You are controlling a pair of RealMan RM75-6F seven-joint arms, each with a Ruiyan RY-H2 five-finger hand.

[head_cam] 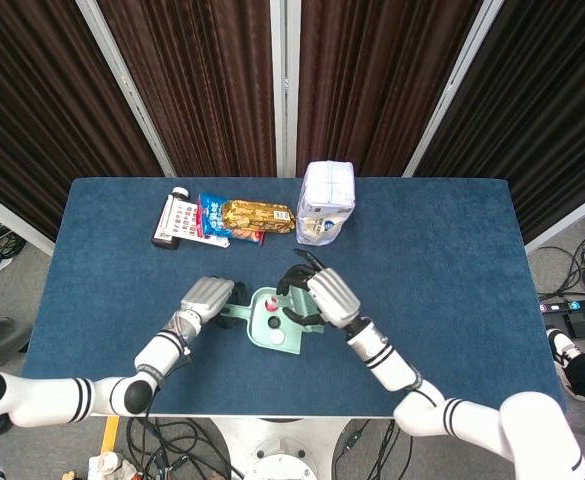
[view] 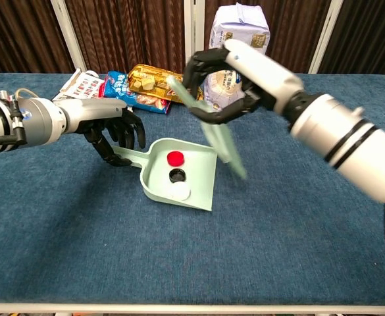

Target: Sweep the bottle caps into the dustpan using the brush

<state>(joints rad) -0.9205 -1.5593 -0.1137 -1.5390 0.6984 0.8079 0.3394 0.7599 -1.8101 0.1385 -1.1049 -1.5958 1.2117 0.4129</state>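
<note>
A pale green dustpan (view: 202, 181) (head_cam: 257, 325) lies on the blue table, its mouth facing right. Inside it are a red cap (view: 174, 158) (head_cam: 270, 303), a black cap (view: 177, 175) and a white cap (view: 179, 191). My left hand (view: 113, 135) (head_cam: 207, 297) holds the dustpan's handle (view: 125, 158) at its left end. My right hand (view: 235, 69) (head_cam: 330, 297) grips the pale green brush (view: 222, 141) above the pan's right side. The brush is raised off the table, slanted and motion-blurred.
Along the back of the table stand a tall white bag (view: 235, 36) (head_cam: 326, 200), a gold snack pack (view: 162, 78), a blue snack pack (view: 123, 89) and a labelled bottle (head_cam: 175, 218). The table's front edge (view: 192, 308) is near.
</note>
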